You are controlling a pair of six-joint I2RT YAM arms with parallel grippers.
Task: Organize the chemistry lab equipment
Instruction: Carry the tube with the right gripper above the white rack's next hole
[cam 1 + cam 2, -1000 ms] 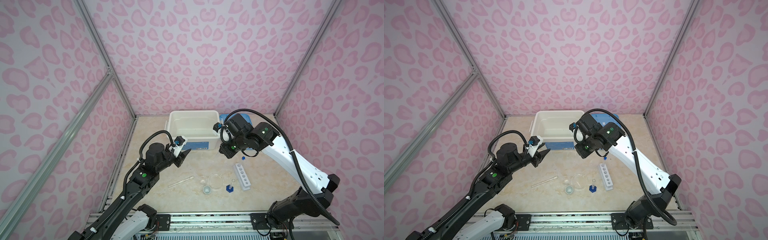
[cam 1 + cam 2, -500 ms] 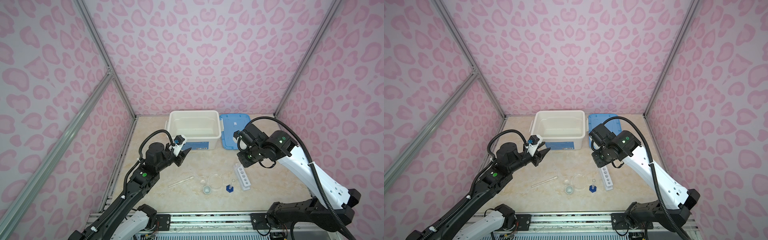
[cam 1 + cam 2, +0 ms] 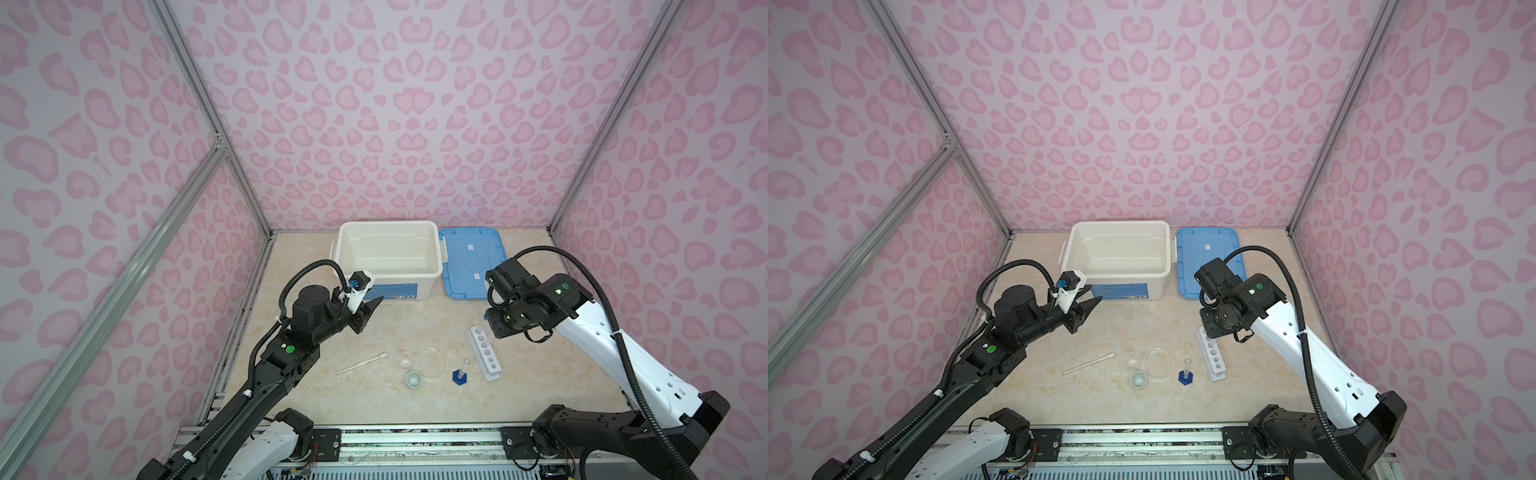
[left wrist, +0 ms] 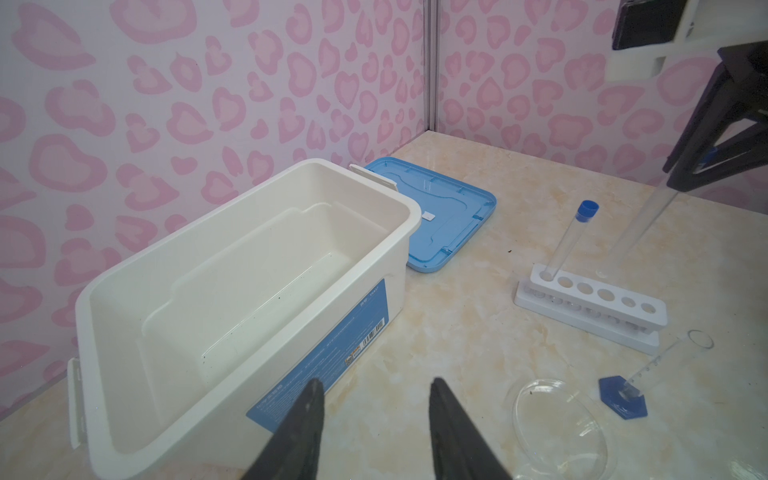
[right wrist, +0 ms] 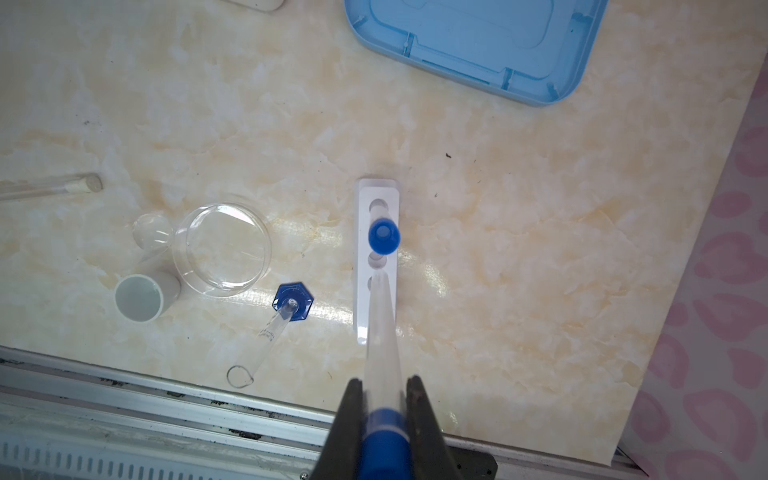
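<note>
My R gripper (image 5: 382,388) is clamped on a blue-cap tube (image 5: 379,328), pinched at the cap end, w/ the tube hanging tip-down over the rack (image 5: 362,257). In the R wrist view the tip lines up w/ the row of holes. It's not in a hole, and I can't tell how far above it sits.

My L gripper (image 4: 374,384) is partly open w/ nothing btwn the fingers. It's well apart from the rack, by the front of the bin (image 4: 166,291).

Counts:
- 3 tubes:
  - the one I hold
  - the racked tube (image 4: 567,245), standing in the rack's end hole on the lid (image 3: 471,262) side
  - a loose tube (image 3: 361,363) w/ a pale stopper, lying flat, well off the rack, beyond the dish
- 1 rack w/ 6 holes, 5 of them empty.
- 1 clear dish (image 3: 432,362), near the rack's long side.
- 1 blue-based cylinder (image 3: 459,374), upright btwn dish and rack.
- 1 white cup (image 3: 414,379), just past the dish from the rack.
- 1 small clear disc (image 5: 151,230), at the dish's edge farthest from the rack. Can't tell if they touch.
</note>
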